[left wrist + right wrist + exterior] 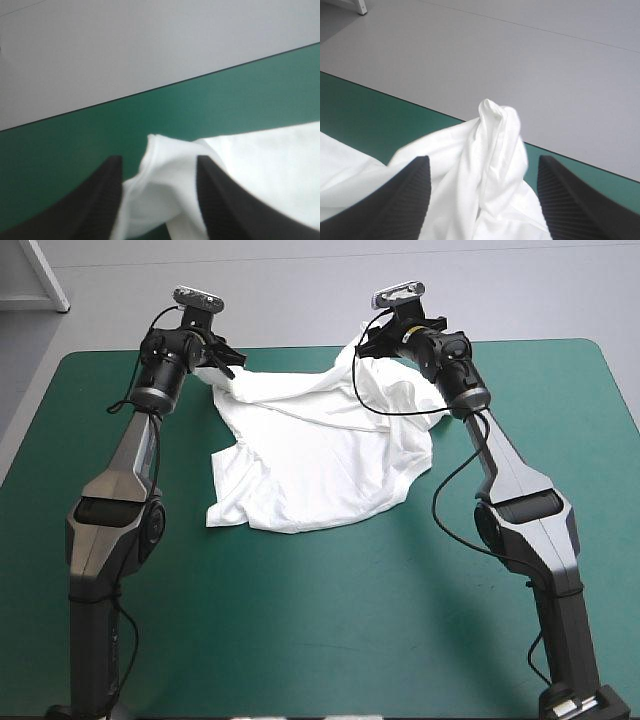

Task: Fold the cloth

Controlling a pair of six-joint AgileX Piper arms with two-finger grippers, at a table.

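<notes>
The left gripper [228,362] has its black fingers [107,200] parted, not clamped. A rumpled fold of the white T-shirt [320,450] sits in the gap between them, and beyond one finger the cloth widens into a smooth sheet. This gripper is raised well above the worktop [330,640], near its far edge and toward the far-left corner.

The right gripper [365,340] has its fingers spread wider, also unclamped. A twisted peak of the shirt stands up between them, its tip ahead of the fingertips. Whether the cloth touches either finger I cannot tell. This gripper is at the far edge too, a little right of the middle.

The shirt is bunched up at each gripper along the far edge. From there it spreads toward the middle of the teal-green cover [120,420], where it lies creased and partly doubled over itself, with one corner reaching toward the left edge.
</notes>
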